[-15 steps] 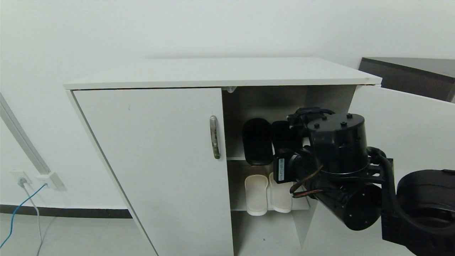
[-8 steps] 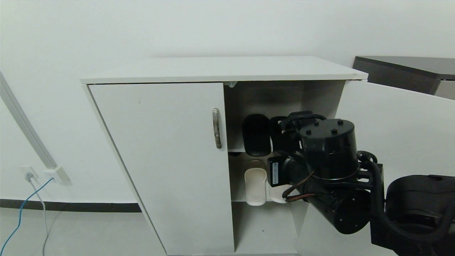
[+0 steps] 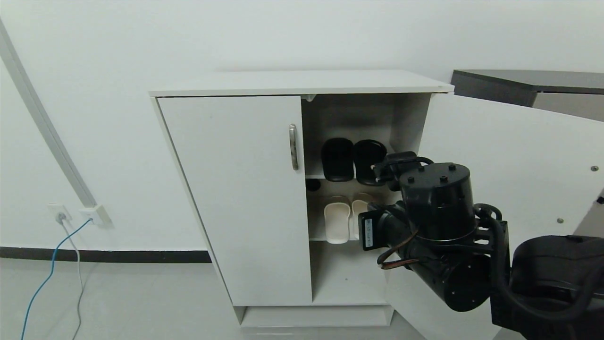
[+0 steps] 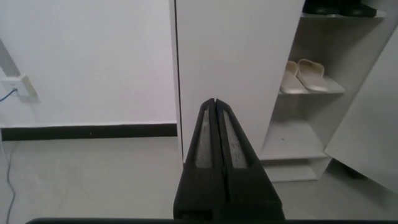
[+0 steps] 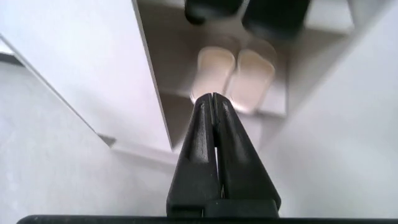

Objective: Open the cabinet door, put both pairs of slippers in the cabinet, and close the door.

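Black slippers (image 3: 354,160) on upper shelf (image 3: 314,176), white slippers (image 3: 337,222) below, inside cabinet (image 3: 302,82). Right door (image 3: 495,156) open: stiff light panel, probably swings easy; push outer face near free edge. Right gripper (image 5: 214,102), left gripper (image 4: 215,109): fingers pressed together, empty.

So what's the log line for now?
black slippers: upper shelf | white slippers: lower shelf | right door: open | left pincer, right pincer: shut
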`<state>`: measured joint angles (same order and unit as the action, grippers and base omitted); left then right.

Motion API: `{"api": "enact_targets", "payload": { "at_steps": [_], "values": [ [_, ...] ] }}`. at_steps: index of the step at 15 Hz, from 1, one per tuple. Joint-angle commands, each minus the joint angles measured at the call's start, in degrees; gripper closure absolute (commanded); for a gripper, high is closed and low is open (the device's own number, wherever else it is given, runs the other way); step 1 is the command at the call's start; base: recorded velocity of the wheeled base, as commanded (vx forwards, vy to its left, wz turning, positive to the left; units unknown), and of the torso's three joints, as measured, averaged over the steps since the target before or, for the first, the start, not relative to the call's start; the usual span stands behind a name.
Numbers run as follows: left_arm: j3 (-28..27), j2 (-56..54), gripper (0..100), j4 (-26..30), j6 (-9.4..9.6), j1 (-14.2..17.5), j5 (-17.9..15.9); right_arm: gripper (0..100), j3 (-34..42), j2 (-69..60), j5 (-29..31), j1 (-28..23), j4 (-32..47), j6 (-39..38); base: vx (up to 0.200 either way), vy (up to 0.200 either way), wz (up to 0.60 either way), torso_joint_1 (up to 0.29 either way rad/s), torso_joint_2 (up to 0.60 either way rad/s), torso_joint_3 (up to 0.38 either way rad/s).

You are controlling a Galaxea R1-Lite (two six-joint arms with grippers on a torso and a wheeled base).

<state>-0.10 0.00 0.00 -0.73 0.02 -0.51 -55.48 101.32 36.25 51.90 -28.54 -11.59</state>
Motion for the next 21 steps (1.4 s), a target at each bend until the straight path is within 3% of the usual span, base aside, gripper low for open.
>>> {"api": "enact_targets", "payload": {
  "at_steps": [1, 17, 21],
  "values": [
    [0.01, 0.09, 100, 0.00, -0.06, 0.06, -0.02, 100, 0.90, 0.20, -0.04, -0.30, -0.64, 0.26, 0.000, 0.000, 0.00, 0.000, 0.00, 0.000],
    [0.01, 0.00, 100, -0.09, -0.06, 0.06, 0.07, 100, 1.43, 0.20, -0.04, -0.30, -0.99, 1.05, 0.000, 0.000, 0.00, 0.000, 0.00, 0.000],
    [0.01, 0.00, 100, -0.09, -0.06, 0.06, 0.07, 100, 2.04, 0.20, 0.04, -0.30, -1.08, 1.66, 0.000, 0.000, 0.00, 0.027, -0.29, -0.267]
  ]
}}
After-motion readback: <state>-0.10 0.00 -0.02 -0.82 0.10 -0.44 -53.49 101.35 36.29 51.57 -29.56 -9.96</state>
